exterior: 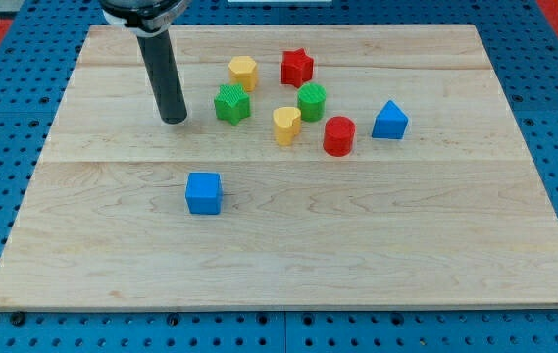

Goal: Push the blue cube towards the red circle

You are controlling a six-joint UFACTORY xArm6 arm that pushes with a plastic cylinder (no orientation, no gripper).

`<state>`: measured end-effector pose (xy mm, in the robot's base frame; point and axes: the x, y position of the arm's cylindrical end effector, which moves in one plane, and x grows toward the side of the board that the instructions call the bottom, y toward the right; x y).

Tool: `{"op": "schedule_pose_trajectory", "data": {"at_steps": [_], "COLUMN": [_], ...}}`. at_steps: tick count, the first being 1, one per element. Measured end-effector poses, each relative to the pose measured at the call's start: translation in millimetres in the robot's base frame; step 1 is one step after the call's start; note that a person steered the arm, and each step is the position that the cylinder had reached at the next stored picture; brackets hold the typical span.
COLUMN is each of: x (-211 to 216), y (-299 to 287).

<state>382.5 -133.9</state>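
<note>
The blue cube (203, 192) sits alone on the wooden board, left of centre and toward the view's bottom. The red circle (338, 135), a short red cylinder, stands up and to the right of it, about a quarter of the board's width away. My tip (174, 120) touches the board above and slightly left of the blue cube, well apart from it, and just left of a green star-like block (231, 103).
A cluster lies near the red circle: a yellow hexagon (243, 72), a red star (297, 67), a green cylinder-like block (311, 101), a yellow heart (286, 125) and a blue triangular block (389, 120). The wooden board (435, 245) lies on a blue pegboard.
</note>
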Motion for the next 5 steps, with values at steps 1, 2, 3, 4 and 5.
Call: {"op": "schedule_pose_trajectory", "data": {"at_steps": [1,2,3,4,5], "x": [46.3,100.5,106.4,134.8,141.1], "y": [-7.7,-16.6,-17.8,-17.1,-17.1]}}
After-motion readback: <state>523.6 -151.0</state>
